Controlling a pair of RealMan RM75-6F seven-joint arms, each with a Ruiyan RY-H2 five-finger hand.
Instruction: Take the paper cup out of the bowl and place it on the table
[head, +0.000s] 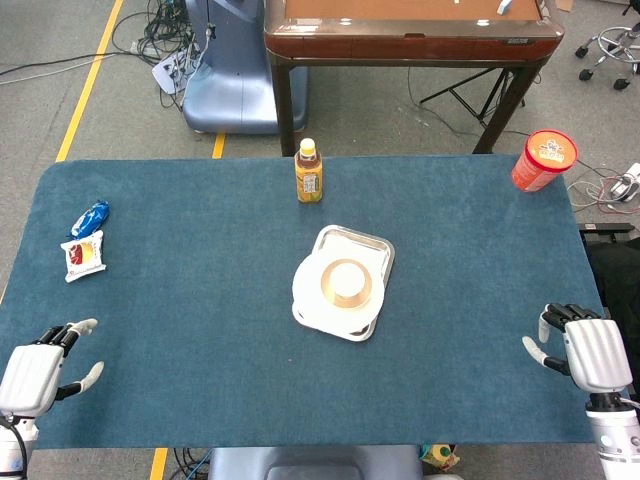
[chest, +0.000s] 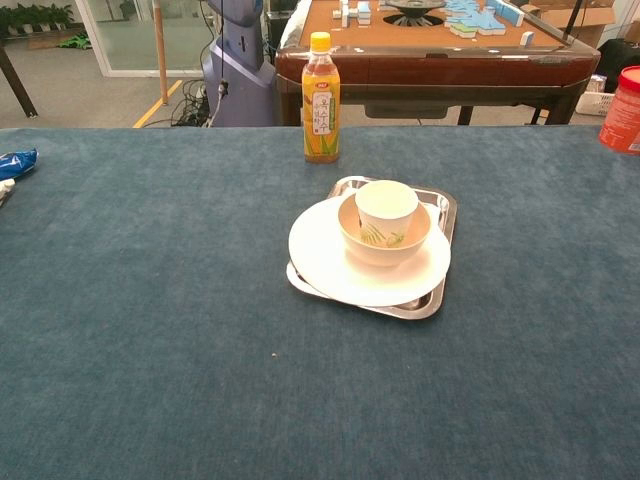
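A white paper cup (chest: 386, 207) with a leaf pattern stands upright inside a cream bowl (chest: 380, 244). The bowl sits on a white plate (chest: 320, 262), which lies on a metal tray (chest: 440, 215). From the head view the cup (head: 347, 281), the bowl (head: 327, 280) and the tray (head: 372, 240) sit at the table's middle. My left hand (head: 45, 368) rests near the front left corner, fingers apart, holding nothing. My right hand (head: 585, 348) sits near the front right edge, fingers apart and holding nothing. Both hands are far from the bowl and out of the chest view.
An amber tea bottle (head: 309, 170) stands behind the tray. A red canister (head: 543, 160) sits at the far right corner. A blue wrapper (head: 90, 217) and a white snack packet (head: 83, 256) lie at the left. A wooden table (head: 410, 25) stands beyond the blue cloth.
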